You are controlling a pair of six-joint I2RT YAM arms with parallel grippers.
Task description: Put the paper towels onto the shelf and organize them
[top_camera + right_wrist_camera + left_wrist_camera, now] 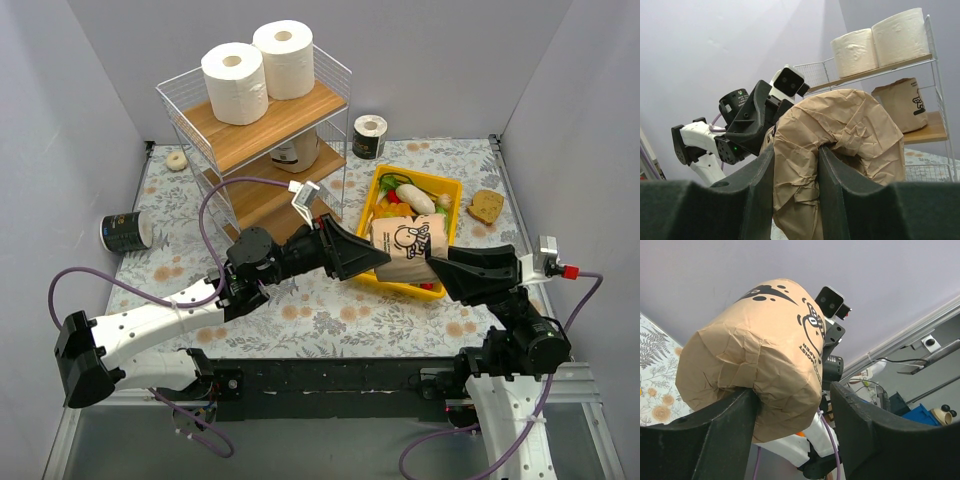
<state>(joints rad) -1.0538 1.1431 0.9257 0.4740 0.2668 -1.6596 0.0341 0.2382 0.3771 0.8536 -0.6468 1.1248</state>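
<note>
Slippage is the main worry: the tan-wrapped roll (408,248) hangs in the air between the two arms, above the near edge of the yellow bin (452,182), and only the right hand (796,157) has it. That hand's fingers are partly open, pinched on the thick wall at the roll's end rather than across its body. A soft paper wall can tear or creep out of such a pinch, and the roll would then drop into the bin or onto the table (330,310). The left hand (792,402) is spread wide and grips nothing. In its wrist view the roll bulges over one finger, apparently touching it, while the other finger stands apart from it. If the right hand lets go before the left one closes, nothing carries the roll, and a lopsided closure could knock it sideways. The shelf (300,115) stands behind the left arm, with two white rolls (234,82) on its top board and a second tan-wrapped roll (900,102) on the middle one.
</note>
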